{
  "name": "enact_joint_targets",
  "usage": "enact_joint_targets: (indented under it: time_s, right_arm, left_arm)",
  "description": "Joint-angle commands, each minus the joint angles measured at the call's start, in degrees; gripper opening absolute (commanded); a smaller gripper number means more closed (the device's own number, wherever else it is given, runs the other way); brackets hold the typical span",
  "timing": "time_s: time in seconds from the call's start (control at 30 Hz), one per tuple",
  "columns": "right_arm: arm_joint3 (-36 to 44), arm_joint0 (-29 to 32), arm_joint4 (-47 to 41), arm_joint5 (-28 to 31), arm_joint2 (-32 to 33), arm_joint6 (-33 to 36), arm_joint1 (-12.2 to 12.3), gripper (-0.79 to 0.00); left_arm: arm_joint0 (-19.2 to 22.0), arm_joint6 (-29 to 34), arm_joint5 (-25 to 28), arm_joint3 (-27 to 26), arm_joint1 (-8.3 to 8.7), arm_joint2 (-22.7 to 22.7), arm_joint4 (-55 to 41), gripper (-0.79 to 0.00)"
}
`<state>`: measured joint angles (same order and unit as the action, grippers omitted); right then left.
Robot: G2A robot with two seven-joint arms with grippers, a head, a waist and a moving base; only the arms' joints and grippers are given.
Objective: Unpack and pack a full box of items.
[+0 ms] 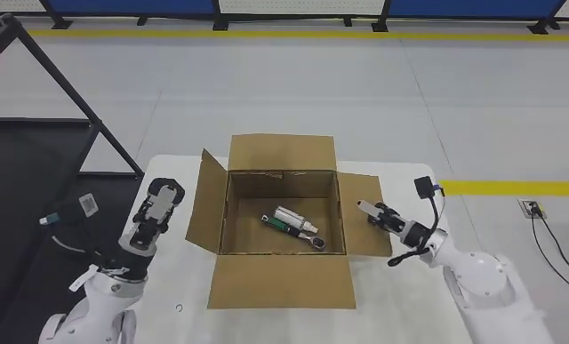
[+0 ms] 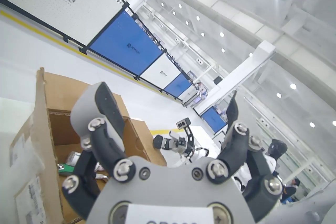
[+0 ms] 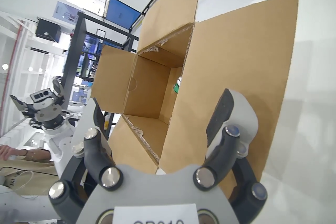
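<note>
1. Left gripper (image 2: 169, 104): the closest thing in its own wrist view. Its two fingers are spread wide with nothing between them, so it is released and empty. From the top view it hangs over the white table (image 1: 182, 273), near the box's left flap and apart from it.
2. Right gripper (image 3: 160, 104): its two fingers are also spread, with nothing held. From the top view it sits at the outer edge of the box's right flap and points in toward the box.
3. Box (image 1: 283, 286): one cardboard box at the middle of the table, between the two arms, open upward. I count four flaps, all folded outward: back, left, right and front. The front flap lies nearly flat on the robot's side.
4. Contents: two items counted on the box floor, right of centre and close together. One is a white cylindrical item (image 1: 293, 219). The other is a slim tool (image 1: 307, 240) with a green grip and a metal head, lying just beside it. I cannot tell whether anything smaller lies under them.
5. Labels (image 2: 32, 193): two pale ones on the outer face of the left flap, seen in the left wrist view.
</note>
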<state>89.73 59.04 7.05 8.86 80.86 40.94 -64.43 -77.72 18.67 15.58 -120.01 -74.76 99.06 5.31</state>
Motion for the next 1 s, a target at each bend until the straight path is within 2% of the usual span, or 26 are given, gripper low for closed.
enact_joint_targets:
  time_s: [0.0, 0.1, 0.23, 0.4, 0.53, 0.7, 0.97]
  right_arm:
    - [-0.3, -0.2, 0.7, -1.1, -0.7, 1.2, 0.0, 0.000]
    - [-1.5, -0.8, 1.8, -2.4, -1.6, 2.7, 0.1, 0.000]
    - [0.3, -0.3, 3.4, -1.5, -2.2, 0.8, 0.1, 0.000]
    - [9.9, 0.0, 12.2, 1.1, -4.1, -0.3, 0.4, 0.000]
    - [17.6, -2.2, 19.6, 1.9, -8.8, 2.5, 0.3, 0.000]
    - [16.3, -13.1, 26.5, -1.5, -19.2, 9.5, -1.2, 0.000]
    - [-0.5, -32.9, 31.7, -5.0, -37.7, 14.4, -6.7, 0.000]
  left_arm:
    - [0.2, 0.1, -0.7, 0.6, 0.19, 2.8, -3.1, 0.000]
    - [0.0, 0.7, -1.3, 1.7, 0.51, 6.9, -7.2, 0.000]
    - [-0.4, 1.7, -0.9, 3.2, 0.92, 11.4, -10.9, 0.000]
    - [-0.8, 3.1, -0.4, 4.4, 1.30, 13.5, -13.4, 0.000]
    - [-1.5, 3.1, 0.4, 4.7, 1.49, 14.8, -15.0, 0.000]
    - [-3.3, 2.1, 1.9, 5.1, 1.59, 17.0, -17.5, 0.000]
    - [-6.3, 1.6, 3.2, 4.9, 1.70, 19.4, -20.9, 0.000]
